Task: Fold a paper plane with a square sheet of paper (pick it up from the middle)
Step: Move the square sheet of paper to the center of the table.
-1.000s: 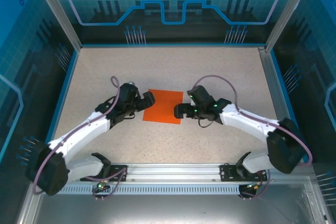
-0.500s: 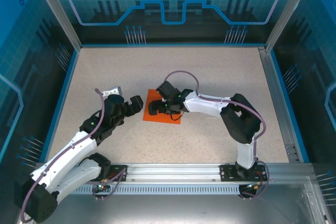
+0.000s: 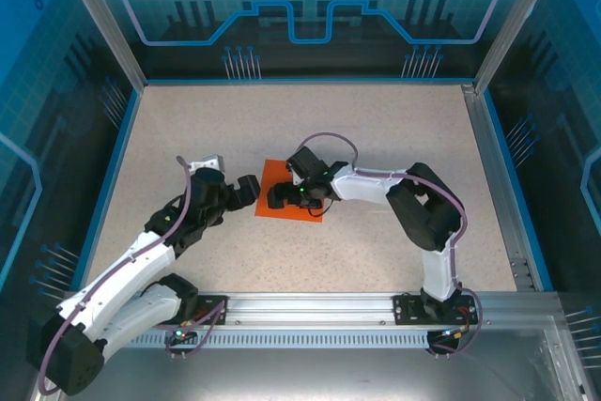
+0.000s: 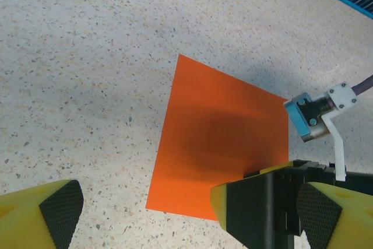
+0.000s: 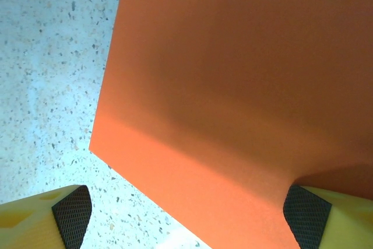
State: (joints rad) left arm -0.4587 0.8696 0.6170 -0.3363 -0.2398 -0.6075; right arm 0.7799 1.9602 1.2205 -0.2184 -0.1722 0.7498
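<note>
The square sheet of paper (image 3: 293, 214) is bright orange and lies flat on the speckled table, a little left of centre. My right gripper (image 3: 279, 198) is low over its left part and open. In the right wrist view one pad (image 5: 306, 211) rests at the sheet (image 5: 233, 86) while the other pad (image 5: 73, 214) is over bare table past the sheet's edge. My left gripper (image 3: 248, 185) is just left of the sheet, open and holding nothing. The left wrist view shows the sheet (image 4: 221, 155) ahead of the left gripper (image 4: 192, 205), with the right gripper's black finger (image 4: 262, 208) on its near right part.
The speckled table (image 3: 376, 129) is bounded by blue-edged transparent walls at the back and sides. A metal rail (image 3: 310, 307) carrying both arm bases runs along the near edge. The right arm's elbow (image 3: 427, 208) stands folded to the right of the sheet.
The right arm has swung left from the sheet's right edge to over its left part, its jaws narrowing slightly. The left gripper has drawn back off the sheet's left edge.
</note>
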